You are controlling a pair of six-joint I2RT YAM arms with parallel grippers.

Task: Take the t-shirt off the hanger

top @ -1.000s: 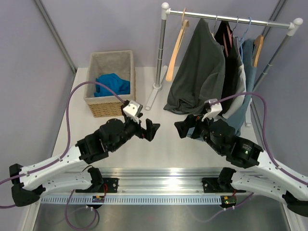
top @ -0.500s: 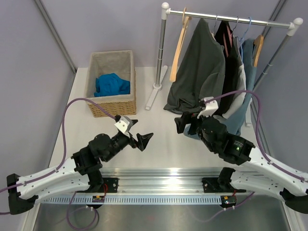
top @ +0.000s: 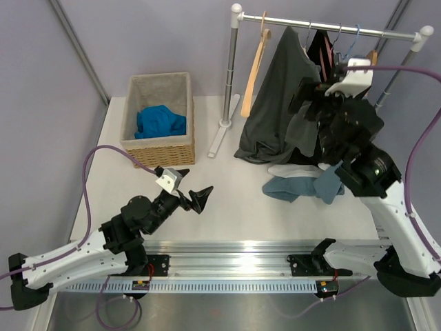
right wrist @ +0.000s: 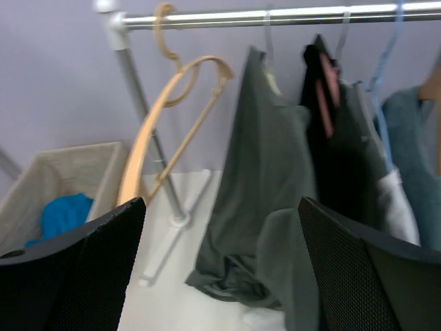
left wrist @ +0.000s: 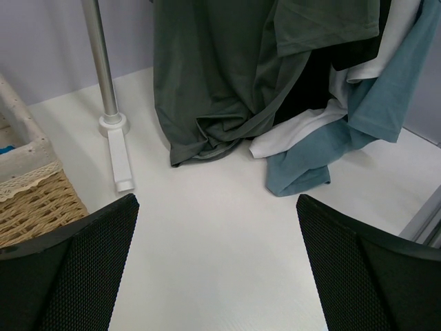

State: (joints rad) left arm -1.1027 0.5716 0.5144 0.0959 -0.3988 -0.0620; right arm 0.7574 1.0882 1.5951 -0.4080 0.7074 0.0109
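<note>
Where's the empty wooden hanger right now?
In the top view the empty wooden hanger hangs at the left end of the metal rail, between the rack's upright post and the dark grey t-shirt.

No legible text, label, brand, number or sign in any view.
</note>
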